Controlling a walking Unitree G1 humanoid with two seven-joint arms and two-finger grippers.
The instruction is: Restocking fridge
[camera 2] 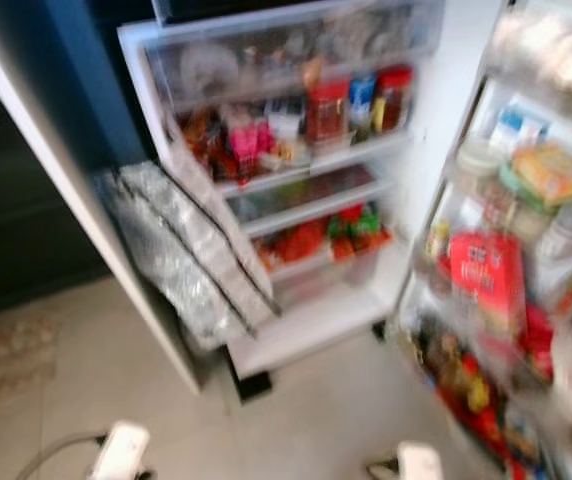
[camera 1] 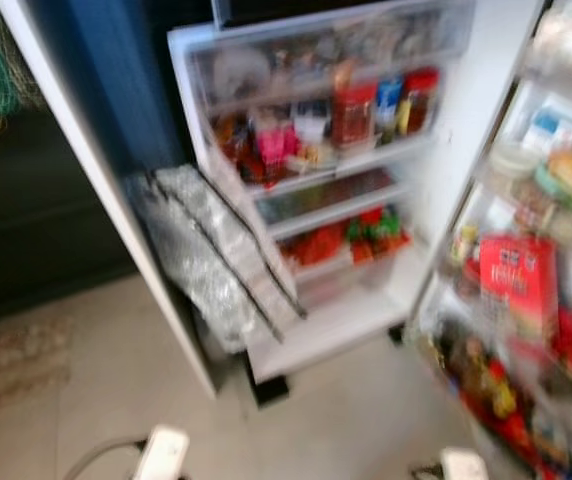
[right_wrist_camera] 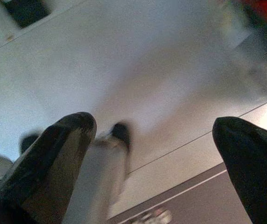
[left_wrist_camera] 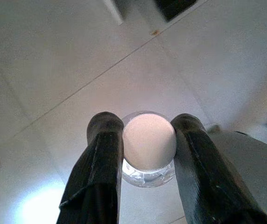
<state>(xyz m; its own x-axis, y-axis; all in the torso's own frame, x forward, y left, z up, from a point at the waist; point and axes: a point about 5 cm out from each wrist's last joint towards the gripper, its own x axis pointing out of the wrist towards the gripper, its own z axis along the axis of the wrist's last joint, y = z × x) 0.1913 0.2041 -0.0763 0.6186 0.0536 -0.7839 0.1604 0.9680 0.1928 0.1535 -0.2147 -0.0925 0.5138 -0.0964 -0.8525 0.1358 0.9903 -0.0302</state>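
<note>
Left pincer [left_wrist_camera: 145, 149] is clamped on a bottle [left_wrist_camera: 148, 148] just under its white cap [left_wrist_camera: 149, 141], one finger each side, hanging low over the floor tiles [camera 1: 106, 380]. That's your stock item: in hand, not yet in the fridge [camera 1: 526, 250]. Right pincer [right_wrist_camera: 154, 140] is spread wide, nothing between the fingers, also down by the floor.

Head views are blurred, so the camera is likely moving. Fridge is open ahead: main shelves crammed left of centre, a silver bag [camera 1: 216, 250] leaning at their lower edge, door swung out on the right with a red carton [camera 1: 518, 280] in its packed racks.

Risks from here, my read:
- Grip sits on the neck, close to the cap. Body is clear and looks smooth, contents can't be judged. Swing during a step or fast lift could let it slip or pivot between the fingers. Keep the wrist steady.
- Can't pick out a free slot in this blur. Shelves and racks look full; pushing the bottle in could knock neighbours out, the carton first.
- Bag sticks out near the left arm's lift path; you could snag it.
- Open right pincer is near the door's lower racks; watch it on approach.

Stop, let the view settle, then choose the slot.
</note>
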